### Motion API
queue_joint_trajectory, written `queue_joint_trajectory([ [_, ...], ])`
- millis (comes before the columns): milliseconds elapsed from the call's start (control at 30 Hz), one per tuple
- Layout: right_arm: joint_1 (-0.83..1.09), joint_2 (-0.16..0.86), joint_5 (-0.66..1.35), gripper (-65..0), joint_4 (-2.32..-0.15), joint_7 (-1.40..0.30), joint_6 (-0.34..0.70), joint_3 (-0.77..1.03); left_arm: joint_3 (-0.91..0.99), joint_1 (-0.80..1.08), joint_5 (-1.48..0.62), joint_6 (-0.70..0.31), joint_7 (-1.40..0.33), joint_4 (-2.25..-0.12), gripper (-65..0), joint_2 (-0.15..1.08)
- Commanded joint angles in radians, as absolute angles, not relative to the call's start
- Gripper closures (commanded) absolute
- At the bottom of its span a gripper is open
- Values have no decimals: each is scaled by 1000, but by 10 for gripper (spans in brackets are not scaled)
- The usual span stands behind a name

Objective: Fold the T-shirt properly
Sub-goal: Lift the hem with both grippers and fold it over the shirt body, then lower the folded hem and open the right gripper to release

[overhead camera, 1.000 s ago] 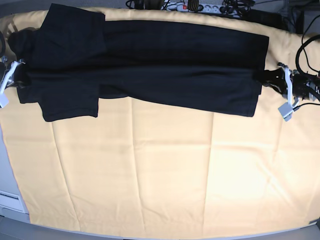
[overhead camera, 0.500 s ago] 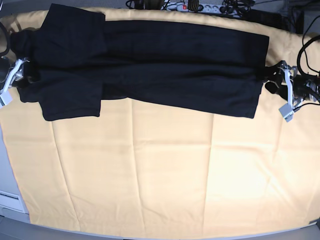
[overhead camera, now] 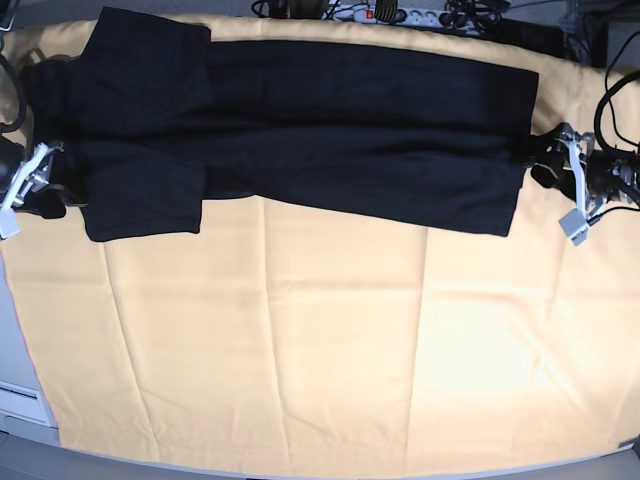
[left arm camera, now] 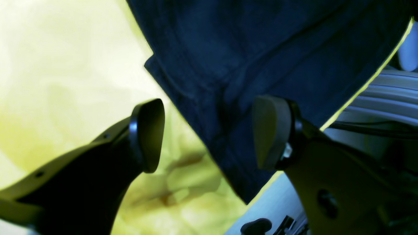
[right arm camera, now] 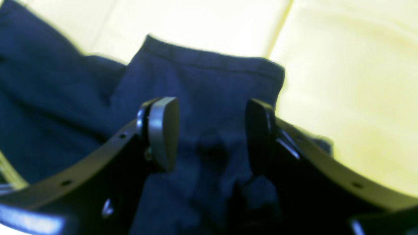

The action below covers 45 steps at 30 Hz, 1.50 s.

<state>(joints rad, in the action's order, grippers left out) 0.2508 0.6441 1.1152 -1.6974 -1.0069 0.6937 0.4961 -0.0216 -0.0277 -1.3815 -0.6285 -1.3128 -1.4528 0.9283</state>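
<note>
The worktop is covered almost edge to edge by a pale yellow cloth [overhead camera: 330, 350], marked with straight crease lines running both ways. Only a thin grey strip of the worktop [overhead camera: 30, 455] shows along the near edge. On the cloth, at the far side, the black T-shirt [overhead camera: 330, 140] lies flat, folded into a long band, its sleeve end toward the view's left.
</note>
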Motion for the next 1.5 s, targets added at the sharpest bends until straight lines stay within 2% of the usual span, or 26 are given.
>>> queue_joint_trajectory([
  [0, 222, 660, 1093, -345, -1701, -953, 698, 499, -10, -45, -1407, -628, -1309, -1464, -435, 955],
  [100, 168, 625, 956, -345, -1659, -890, 660, 480, -10, -45, -1411, -628, -1309, -1464, -435, 955],
  [300, 50, 578, 947, -345, -1470, -914, 623, 421, -10, -44, -1411, -628, -1309, -1464, -435, 955],
  [500, -60, 565, 1136, -345, -1231, -1086, 698, 412, -10, -44, -1411, -628, -1309, -1464, -434, 955],
  [633, -100, 563, 1150, -345, -1125, -1087, 698, 412, -10, -44, -1411, -628, -1309, -1464, -434, 955],
  [767, -100, 562, 1153, -341, -1112, -1067, 698, 412, -10, -45, -1411, -628, -1308, -1464, -435, 955],
  [833, -99, 562, 1153, -295, -1112, -1068, 698, 412, -10, -44, -1411, -628, -1309, -1464, -434, 950],
  [967, -99, 559, 1153, -144, -1112, -1071, 698, 412, -10, -44, -1411, -628, -1308, -1464, -434, 947],
  [1067, -99, 562, 1190, 0, -1114, -1081, 698, 412, -10, -44, -1411, -628, -1308, -1464, -434, 947],
  [1267, -99, 582, 1480, 0, -1189, -1231, 698, 412, -10, -44, -1411, -628, -1298, -1464, -434, 947],
  [1367, -96, 585, 1484, 0, -1269, -1378, 698, 412, -10, -44, -1411, -628, -1298, -1464, -434, 947],
  [1467, -97, 585, 1484, 0, -1324, -1396, 698, 412, -10, -44, -1411, -628, -1302, -1464, -434, 947],
])
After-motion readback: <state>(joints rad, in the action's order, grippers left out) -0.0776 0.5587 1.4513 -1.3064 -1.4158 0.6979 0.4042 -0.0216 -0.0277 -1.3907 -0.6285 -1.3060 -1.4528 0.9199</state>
